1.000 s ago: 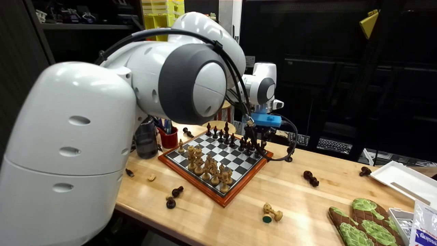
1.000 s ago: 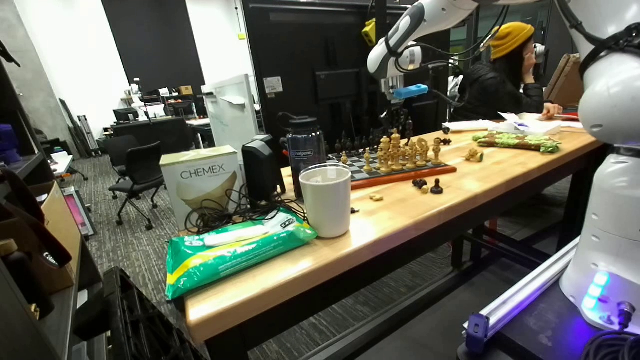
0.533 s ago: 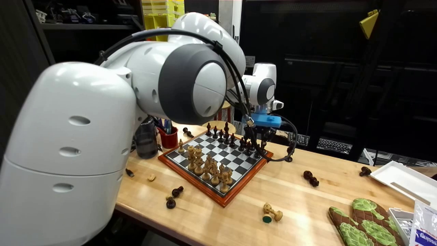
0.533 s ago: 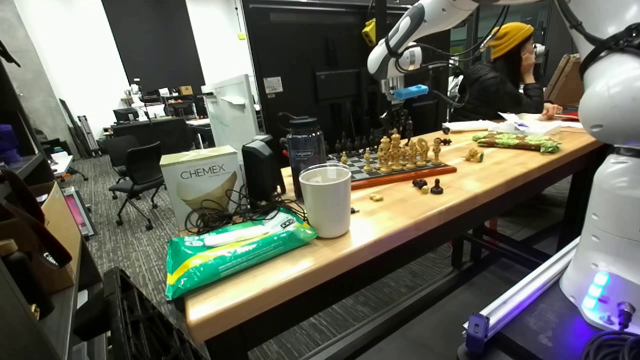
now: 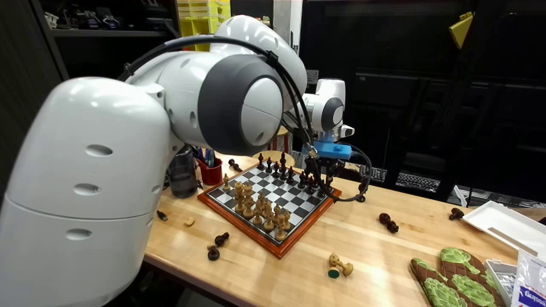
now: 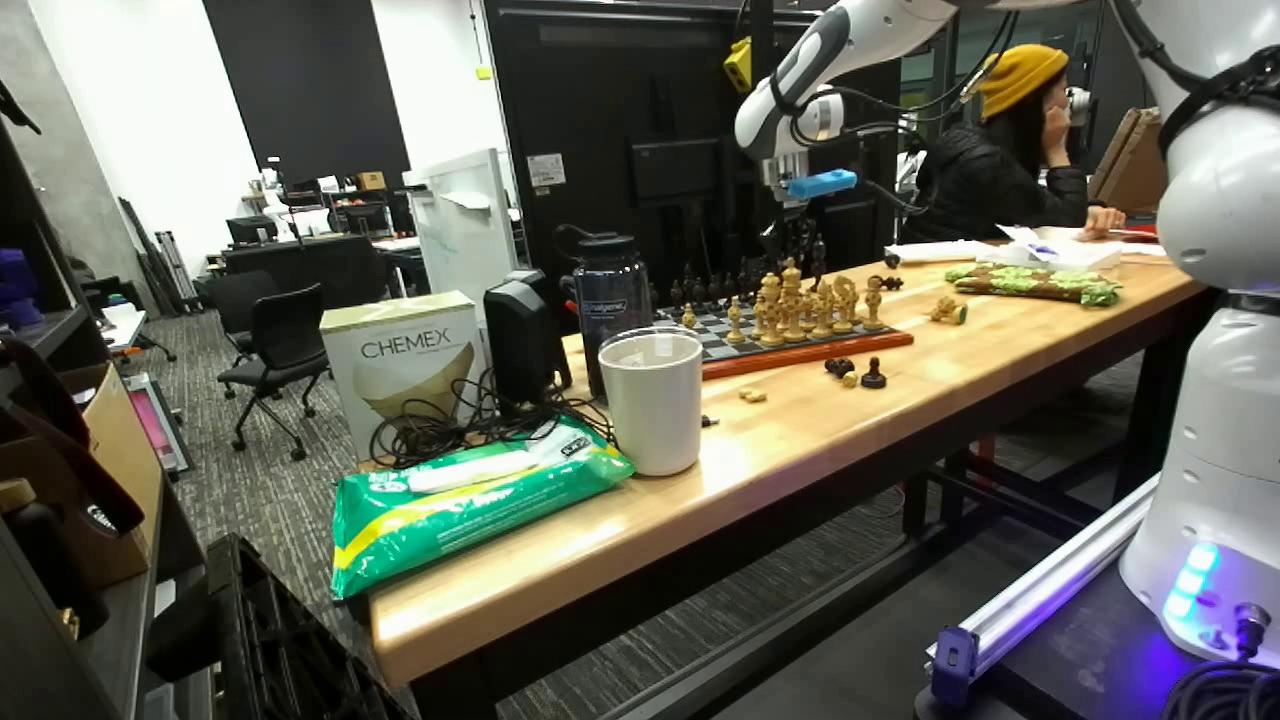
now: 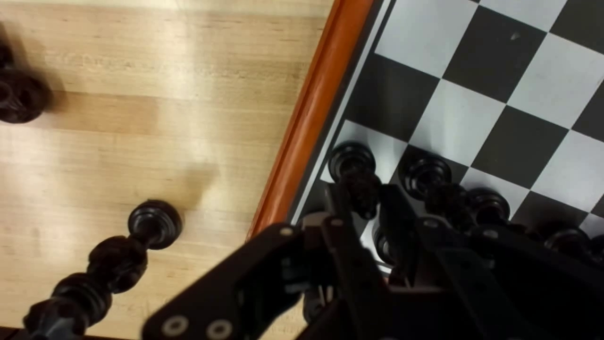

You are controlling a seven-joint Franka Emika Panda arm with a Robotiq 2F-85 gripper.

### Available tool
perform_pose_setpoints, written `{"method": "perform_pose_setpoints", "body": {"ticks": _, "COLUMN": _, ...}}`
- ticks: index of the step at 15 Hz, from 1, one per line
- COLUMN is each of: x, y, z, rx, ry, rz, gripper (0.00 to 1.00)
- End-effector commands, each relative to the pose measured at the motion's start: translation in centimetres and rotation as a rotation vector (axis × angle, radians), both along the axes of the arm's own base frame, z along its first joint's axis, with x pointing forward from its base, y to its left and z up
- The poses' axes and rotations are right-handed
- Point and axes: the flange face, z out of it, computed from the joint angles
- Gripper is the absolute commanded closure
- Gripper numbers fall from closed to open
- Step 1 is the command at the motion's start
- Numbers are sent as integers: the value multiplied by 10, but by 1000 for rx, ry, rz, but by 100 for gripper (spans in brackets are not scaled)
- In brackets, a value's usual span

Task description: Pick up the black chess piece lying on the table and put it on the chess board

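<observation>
In the wrist view, shows the gripper (image 7: pixel 361 194) set narrow about the upper part of a black chess piece (image 7: pixel 356 174) at the edge of the chess board (image 7: pixel 456 123); cannot tell, in that dark blur, whether clenched on it or released. Looks upright, base on its square or barely above. Probably counts as the task's piece, though leaves doubt, given a fallen black piece (image 7: pixel 21 97) on the table (image 7: pixel 236 71) at far left. Suggests lifting done and setting down nearly so, leaving release, if not yet made, and a withdrawal. Allows little sideways play: has a neighbouring black piece (image 7: pixel 424 174) just beside, the reddish-brown frame (image 7: pixel 309 123) near on the other flank, and a tall black piece (image 7: pixel 118 262) upright on the wood beyond. In an exterior view, puts the gripper by the board's right-hand corner, with loose black pieces (image 5: pixel 220 240) near the table's front edge. Offers wider room on the right, between frame and oven mitt (image 5: pixel 458 277), broken by fallen light pieces (image 5: pixel 347 268). In an exterior view, loses the gripper's lower end against black surroundings, past standing light pieces (image 6: pixel 769 312); has the water bottle (image 6: pixel 610 290) and white cup (image 6: pixel 652 410) well apart from it. Calls for a straight rise first, sideways travel only above the heads.
</observation>
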Motion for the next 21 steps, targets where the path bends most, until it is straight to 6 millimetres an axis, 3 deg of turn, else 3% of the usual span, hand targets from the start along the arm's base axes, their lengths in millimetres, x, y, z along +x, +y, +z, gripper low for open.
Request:
{"method": "perform_pose_setpoints", "body": {"ticks": 1, "x": -7, "y": 4, "z": 10, "rx": 16, "ry": -7, "rz": 9, "gripper": 72}}
{"method": "perform_pose_setpoints", "body": {"ticks": 3, "x": -8, "y": 4, "z": 12, "rx": 16, "ry": -10, "rz": 8, "gripper": 56}}
{"method": "perform_pose_setpoints", "body": {"ticks": 4, "x": -8, "y": 4, "z": 12, "rx": 16, "ry": -11, "rz": 8, "gripper": 56}}
{"method": "perform_pose_setpoints", "body": {"ticks": 6, "x": -8, "y": 4, "z": 13, "rx": 15, "ry": -13, "rz": 8, "gripper": 47}}
{"method": "perform_pose_setpoints", "body": {"ticks": 8, "x": -8, "y": 4, "z": 15, "rx": 13, "ry": -14, "rz": 8, "gripper": 47}}
{"method": "perform_pose_setpoints", "body": {"ticks": 13, "x": -9, "y": 4, "z": 20, "rx": 8, "ry": -21, "rz": 8, "gripper": 62}}
{"method": "perform_pose_setpoints", "body": {"ticks": 21, "x": -11, "y": 6, "z": 38, "rx": -9, "ry": -39, "rz": 9, "gripper": 57}}
